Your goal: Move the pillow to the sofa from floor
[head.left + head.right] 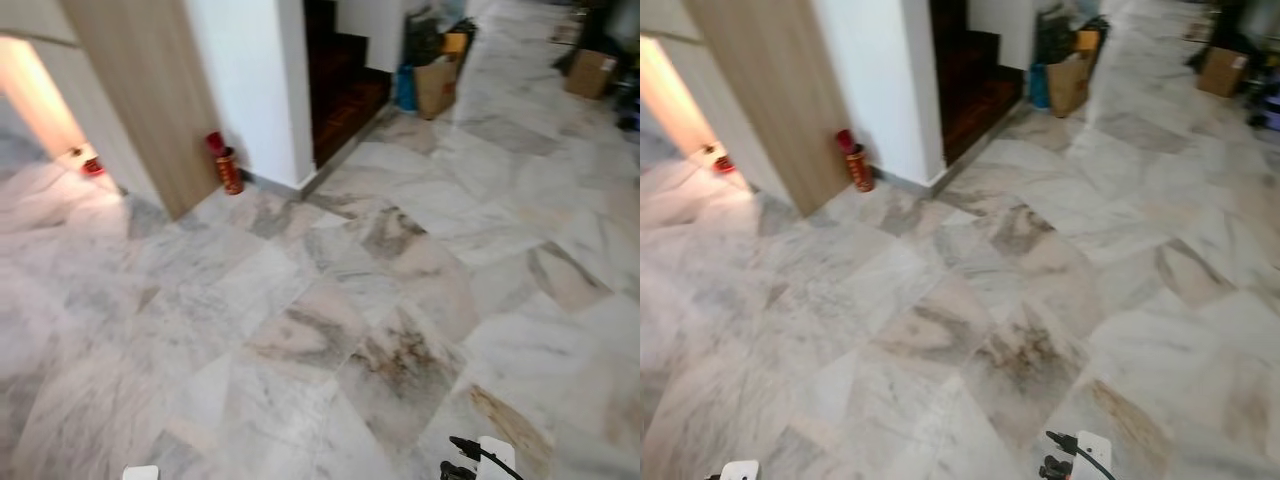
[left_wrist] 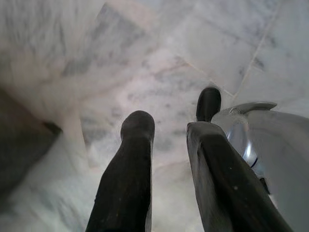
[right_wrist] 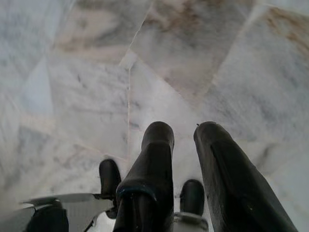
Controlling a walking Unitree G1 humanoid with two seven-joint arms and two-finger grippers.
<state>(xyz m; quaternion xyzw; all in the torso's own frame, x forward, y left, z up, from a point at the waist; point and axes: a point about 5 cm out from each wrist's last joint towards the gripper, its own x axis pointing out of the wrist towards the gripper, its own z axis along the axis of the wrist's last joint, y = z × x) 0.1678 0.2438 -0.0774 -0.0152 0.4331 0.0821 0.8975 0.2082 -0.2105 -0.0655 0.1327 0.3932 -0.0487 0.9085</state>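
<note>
Both arms hang low over the marble floor [image 1: 400, 300], left gripper [image 2: 174, 123] and right gripper [image 3: 188, 135] slightly parted and holding nothing. No pillow or sofa ahead (just a red can [image 1: 229, 170] at the wall corner), so I'd say the robot is searching.

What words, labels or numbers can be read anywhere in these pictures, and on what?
None can be read.
The red canister by the wall: any marking is too blurred.
The brown paper bag near the stairs: no print can be made out.
The cardboard box farther back: too small and blurred.
The marble floor carries only veining.
</note>
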